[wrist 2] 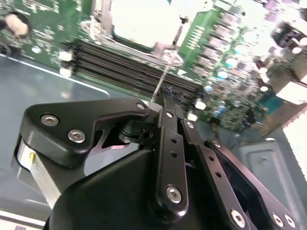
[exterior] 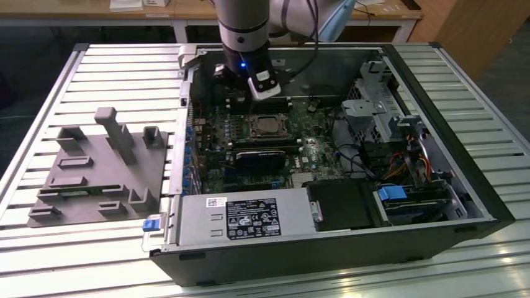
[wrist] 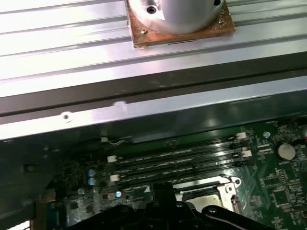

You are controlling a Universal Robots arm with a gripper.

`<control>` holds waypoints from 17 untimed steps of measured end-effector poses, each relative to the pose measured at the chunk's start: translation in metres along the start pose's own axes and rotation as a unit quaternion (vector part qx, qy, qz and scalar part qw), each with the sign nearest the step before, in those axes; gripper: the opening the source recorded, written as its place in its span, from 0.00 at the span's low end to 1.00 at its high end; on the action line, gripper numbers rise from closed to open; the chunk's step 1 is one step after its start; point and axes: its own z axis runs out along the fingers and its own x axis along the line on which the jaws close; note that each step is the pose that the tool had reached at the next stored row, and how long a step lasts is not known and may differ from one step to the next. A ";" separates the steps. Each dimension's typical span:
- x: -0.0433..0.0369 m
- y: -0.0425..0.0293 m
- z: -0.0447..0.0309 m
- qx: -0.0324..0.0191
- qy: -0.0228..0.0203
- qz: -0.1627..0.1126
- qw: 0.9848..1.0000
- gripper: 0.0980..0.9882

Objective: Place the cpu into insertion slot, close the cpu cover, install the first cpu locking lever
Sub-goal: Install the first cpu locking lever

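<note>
Open black PC case [exterior: 331,261] on slatted metal table [exterior: 124,68]. Grey plastic fixture tray [exterior: 99,167] at exterior view's left, silver power supply box [exterior: 248,217] lower centre, metal drive cage [exterior: 373,112] at right. Space over green motherboard [exterior: 319,149] is open. Arm drops vertically from upper centre. Black gripper [wrist 2: 158,101] is clenched on thin wire locking lever [wrist 2: 168,62]. Silver-grey square cpu [exterior: 267,126] sits in socket w/ silvery cpu cover frame [wrist 2: 144,44] flat around it.
</note>
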 end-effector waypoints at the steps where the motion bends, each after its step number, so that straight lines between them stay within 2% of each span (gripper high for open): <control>1: -0.0035 0.0007 0.0004 0.000 0.000 0.000 1.000 0.00; 6: -0.0182 0.0034 0.0015 0.000 0.000 0.000 1.000 0.00; 11: -0.0183 0.0034 0.0016 0.000 0.000 0.000 1.000 0.00; 13: -0.0181 0.0033 0.0020 -0.001 -0.004 -0.001 1.000 0.00; 15: -0.0177 0.0030 0.0026 -0.003 -0.014 -0.004 1.000 0.00; 17: -0.0171 0.0027 0.0031 -0.005 -0.025 -0.007 1.000 0.00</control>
